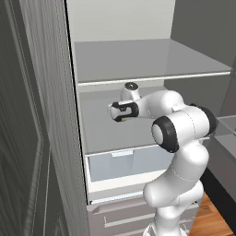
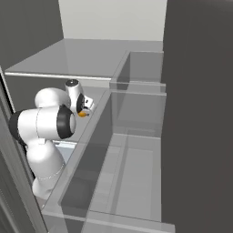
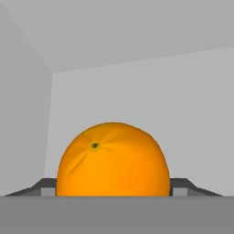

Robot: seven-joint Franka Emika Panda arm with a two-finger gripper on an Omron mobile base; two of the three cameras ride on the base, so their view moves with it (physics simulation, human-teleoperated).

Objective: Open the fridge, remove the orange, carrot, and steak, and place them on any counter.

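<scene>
fridge (image 1: 120, 60) door open; arm reaches in over the middle shelf (image 1: 99, 133). gripper (image 1: 117, 111) sits inside the compartment, pointing down toward the shelf.

hand view: orange (image 3: 113, 160) large and centred, one dark fingertip showing at each side of it at its widest girth. fingers (image 3: 183, 186) look closed on the orange, both touching the rind, though the contact itself is cut off at the frame bottom, so i judge it held rather than confirmed. in the right base view a small orange patch (image 2: 82, 114) shows at the hand.

handling judgement: light, firm, round, smooth peel, so likely to roll or squirt out if pinched off-centre. best hold is across the equator, stem dimple clear of the pads. moderate squeeze only; peel should tolerate it.

carrot, steak: not identified here.
</scene>
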